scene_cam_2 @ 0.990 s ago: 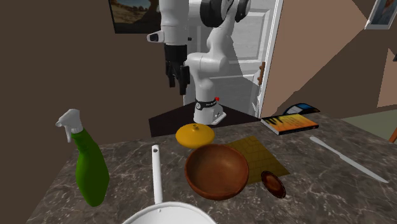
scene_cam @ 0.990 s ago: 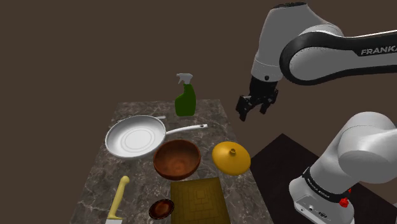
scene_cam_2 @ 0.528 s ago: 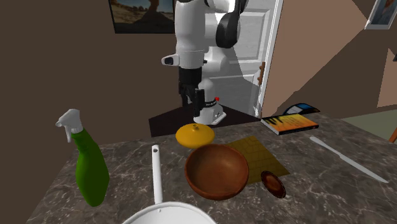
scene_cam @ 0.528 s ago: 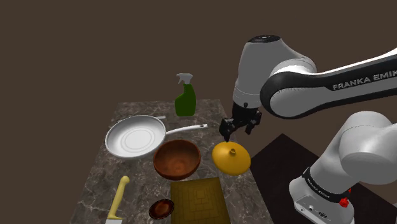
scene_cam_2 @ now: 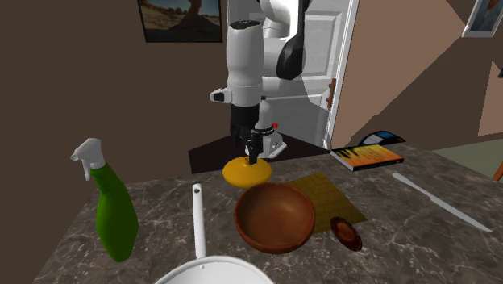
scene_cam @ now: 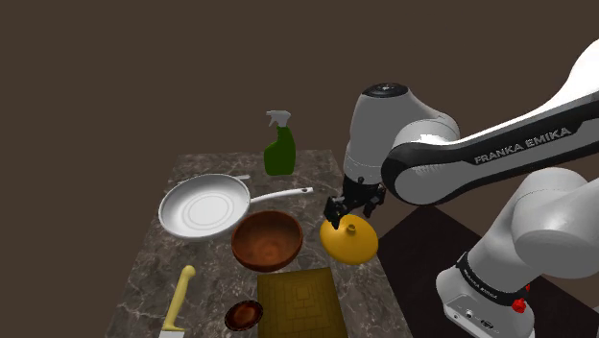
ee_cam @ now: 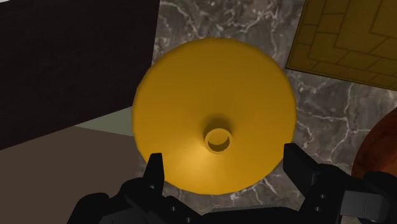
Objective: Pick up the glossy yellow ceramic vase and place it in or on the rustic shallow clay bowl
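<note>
**Positioning Above the Yellow Vase: Operator Log**

I recorded the gripper (scene_cam: pixel 343 212) directly above the yellow vase (scene_cam: pixel 350 241), pointing down. In the wrist view the gripper (ee_cam: pixel 222 156) had its two black fingers (ee_cam: pixel 154 167) spread wide, with nothing clasped between them. The narrow neck opening of the vase (ee_cam: pixel 213 95) lay between the fingers, and neither finger touched it. In the second exterior view the gripper (scene_cam_2: pixel 254 154) sat just over the neck of the vase (scene_cam_2: pixel 240 172).

The vase stood upright on the marble countertop (scene_cam: pixel 192 173), at the edge nearest the stand. It was just beside the large brown bowl (scene_cam: pixel 267 240) and near the corner of the yellow mat (scene_cam: pixel 299 302). The small dark shallow bowl (scene_cam: pixel 244 314) rested at the mat's other side, well apart from the vase.

I also noted a white frying pan (scene_cam: pixel 204 206), a green spray bottle (scene_cam: pixel 279 149) and a yellow-handled knife (scene_cam: pixel 179 298) on the countertop.
</note>
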